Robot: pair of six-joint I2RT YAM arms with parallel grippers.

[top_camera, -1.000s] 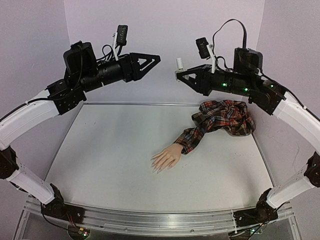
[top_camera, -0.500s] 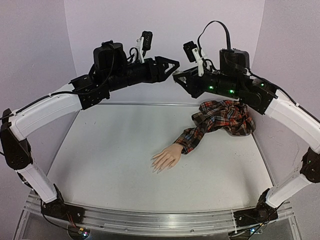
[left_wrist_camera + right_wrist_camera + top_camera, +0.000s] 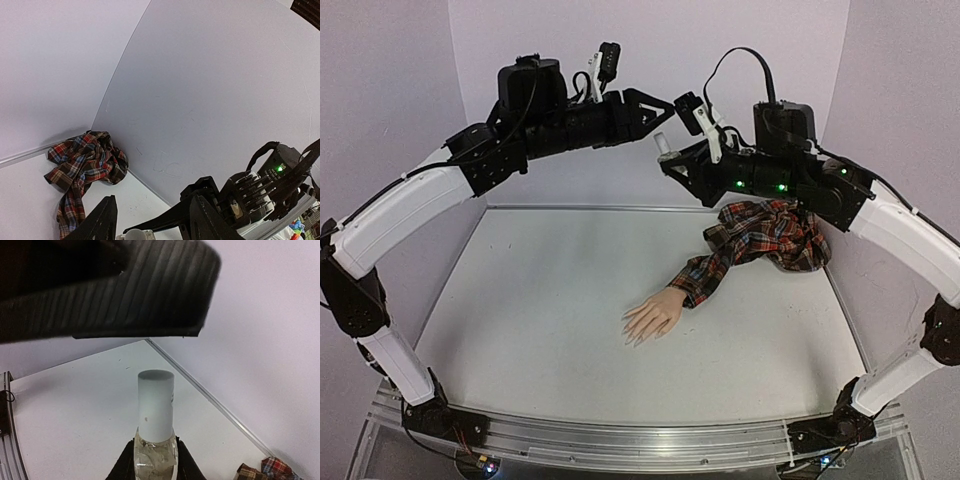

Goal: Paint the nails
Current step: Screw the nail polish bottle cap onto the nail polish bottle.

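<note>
The nails (image 3: pixel 634 338), tiny and pale at the fingertips of the mannequin hand (image 3: pixel 654 314), lie on the desk (image 3: pixel 540 300) well below both my hands and nearer my bases. My right hand (image 3: pixel 155 462) is clamped on the small clear bottle (image 3: pixel 155 447), holding it upright in the air. My left hand (image 3: pixel 150 227) sits just beside it, fingers apart above the white cap (image 3: pixel 155 405); they do not touch it. I judge the cap is the next thing to grip, taken around its sides and twisted off. The nails themselves look stiff and smooth, so they want only a light stroke. The mannequin hand is probably light and may slide. If it needs steadying, I would hold the wrist by the plaid sleeve (image 3: pixel 720 262), not the thin fingers.
</note>
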